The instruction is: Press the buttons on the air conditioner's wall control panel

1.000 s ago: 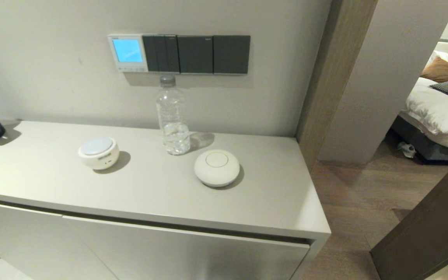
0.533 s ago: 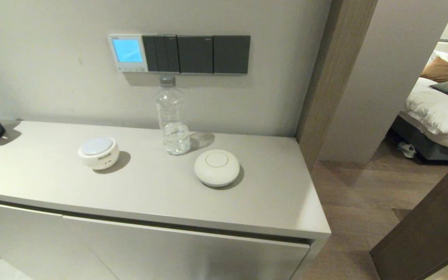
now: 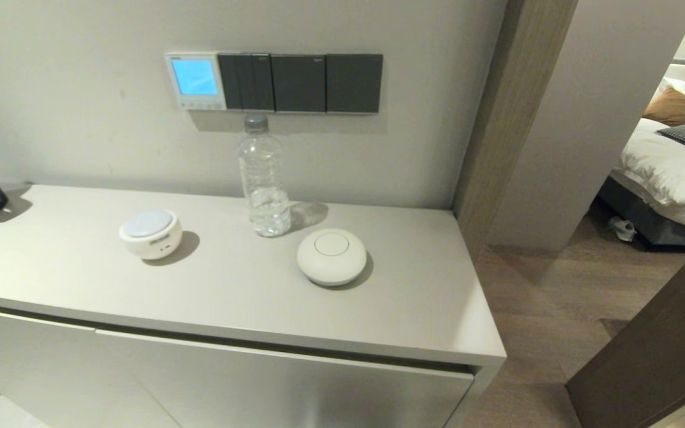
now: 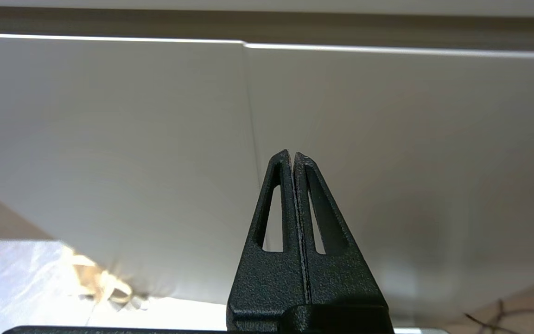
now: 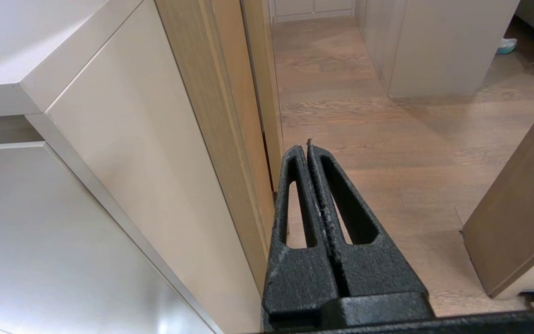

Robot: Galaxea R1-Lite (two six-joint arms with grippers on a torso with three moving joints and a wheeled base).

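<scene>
The air conditioner's wall control panel [image 3: 194, 80] is a small white-framed square on the wall above the cabinet, its screen glowing light blue. Its buttons [image 3: 201, 105] are a row of tiny pale keys under the screen. Neither arm shows in the head view. My left gripper [image 4: 292, 154] is shut and empty, low in front of the cabinet doors [image 4: 155, 153]. My right gripper [image 5: 305, 147] is shut and empty, low beside the cabinet's right end [image 5: 155, 176], over the wooden floor.
Three dark grey switch plates [image 3: 301, 83] adjoin the panel on its right. On the cabinet top [image 3: 247, 297] stand a clear water bottle [image 3: 264, 178] right below the switches, a round white device [image 3: 150, 233] and a white dome [image 3: 331, 256]. A doorway opens at the right.
</scene>
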